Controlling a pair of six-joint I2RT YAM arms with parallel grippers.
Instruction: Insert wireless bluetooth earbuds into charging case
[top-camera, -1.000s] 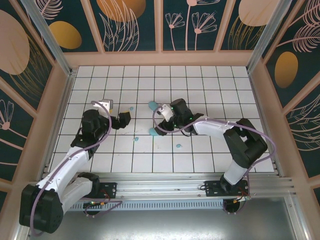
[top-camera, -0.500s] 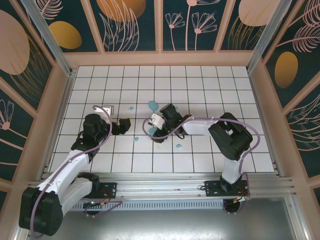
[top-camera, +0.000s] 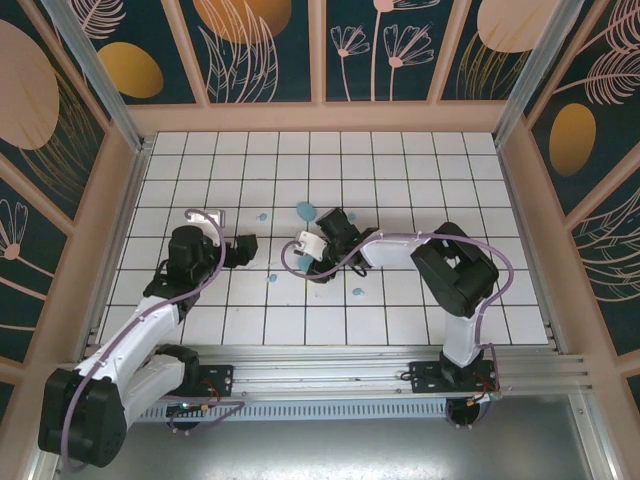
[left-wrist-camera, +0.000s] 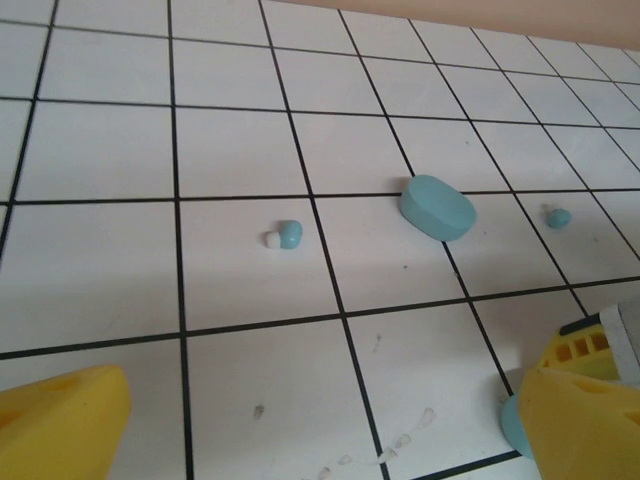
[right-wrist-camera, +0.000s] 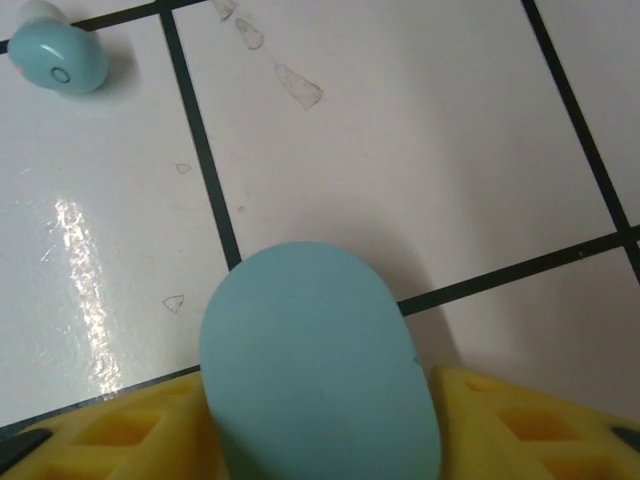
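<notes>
Right fingers (right-wrist-camera: 520, 420) straddle the light-blue pebble-shaped plastic case (right-wrist-camera: 315, 360) on the white tiled desk (right-wrist-camera: 400, 150), can't tell if they're actually clamping it. One tiny light-blue plastic earbud (right-wrist-camera: 58, 55), small ring mark on its shell, lies near that case. Left fingers (left-wrist-camera: 60, 425) gape wide, holding nothing.

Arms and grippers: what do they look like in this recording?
The left arm and right arm have white links between bulky black joints. A lilac cable loops along each. The fingers are blocky yellow, with square pockets moulded in.
</notes>
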